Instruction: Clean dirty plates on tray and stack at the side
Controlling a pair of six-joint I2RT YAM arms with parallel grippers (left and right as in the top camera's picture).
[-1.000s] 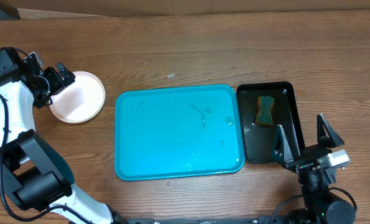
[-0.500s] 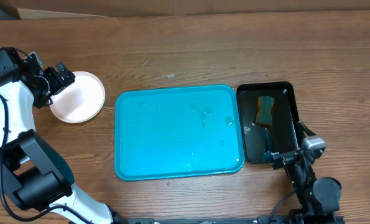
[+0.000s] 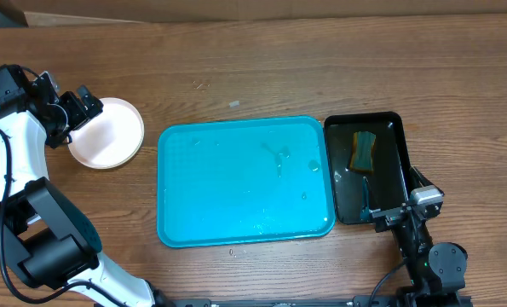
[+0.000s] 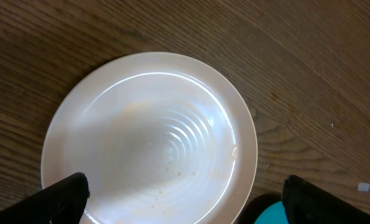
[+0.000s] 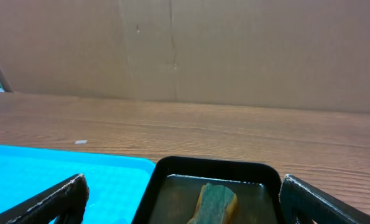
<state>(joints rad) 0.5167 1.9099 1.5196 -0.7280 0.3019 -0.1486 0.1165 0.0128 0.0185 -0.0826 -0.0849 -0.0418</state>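
The round white plate (image 4: pixel 153 124) sat on the wooden desk (image 3: pixel 279 68), well left of the large bright teal plastic tray (image 3: pixel 236 183). Your left end effector (image 4: pixel 186 199) hung over its edge, fingers spread wide. Your right end effector (image 5: pixel 185 202) was likewise apart, near the narrow black tray (image 3: pixel 404 162) holding a green-and-yellow sponge (image 3: pixel 364 150).

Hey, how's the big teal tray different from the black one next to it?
The teal tray is bright, wide and much larger; the black tray is dark, narrower and smaller. The teal tray carries only a few wet spots, while the black tray holds a sponge. Both are rectangular with raised rims, lying flat side by side.
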